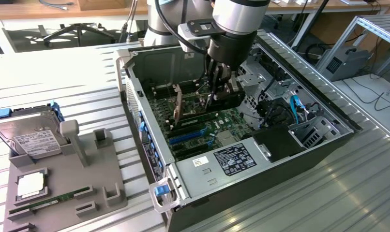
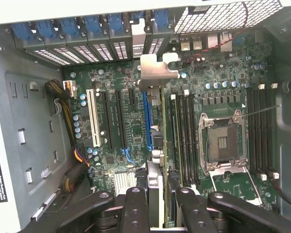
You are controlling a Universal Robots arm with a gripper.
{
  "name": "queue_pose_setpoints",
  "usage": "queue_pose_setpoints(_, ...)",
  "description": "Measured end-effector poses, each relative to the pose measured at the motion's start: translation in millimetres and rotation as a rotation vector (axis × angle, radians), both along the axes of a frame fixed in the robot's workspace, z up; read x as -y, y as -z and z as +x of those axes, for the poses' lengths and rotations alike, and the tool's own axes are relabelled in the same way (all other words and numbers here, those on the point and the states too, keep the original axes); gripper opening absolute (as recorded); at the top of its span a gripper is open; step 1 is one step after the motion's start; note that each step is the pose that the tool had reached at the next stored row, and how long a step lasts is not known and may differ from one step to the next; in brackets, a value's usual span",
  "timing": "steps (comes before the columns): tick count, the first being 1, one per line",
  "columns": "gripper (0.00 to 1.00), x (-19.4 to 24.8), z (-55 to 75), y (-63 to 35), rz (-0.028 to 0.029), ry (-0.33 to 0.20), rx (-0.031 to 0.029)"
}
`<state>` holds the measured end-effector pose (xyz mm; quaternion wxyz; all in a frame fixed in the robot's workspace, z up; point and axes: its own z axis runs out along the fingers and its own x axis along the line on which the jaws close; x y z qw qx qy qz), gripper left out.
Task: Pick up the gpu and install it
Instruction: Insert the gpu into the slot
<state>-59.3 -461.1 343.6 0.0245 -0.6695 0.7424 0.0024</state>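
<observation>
Gpu [image 2: 154, 182] gripped on edge by the gripper [image 2: 159, 196] inside the open computer case [image 1: 324, 145].

The black fingers [image 2: 136, 204] are seen clamped on both faces of the card, jaws mostly closed around it. The card is held upright over the motherboard [image 2: 223, 97] slots, its silver bracket [image 2: 158, 73] turned toward the rear wall with the blue clips [image 2: 94, 24]. Whether it is seated cannot be told. A hard drive [image 1: 30, 135] is kept on the grey tray [image 1: 108, 198] at the exterior view's left.
</observation>
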Motion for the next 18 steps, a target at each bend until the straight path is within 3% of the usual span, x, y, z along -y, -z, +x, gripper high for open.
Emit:
queue_pose_setpoints(5, 0.27, 0.1, -1.1, 1.2, 0.0000, 0.000, 0.0000)
queue_pose_setpoints(18, 0.27, 6.6, -2.8, 6.5, 0.0000, 0.000, 0.0000)
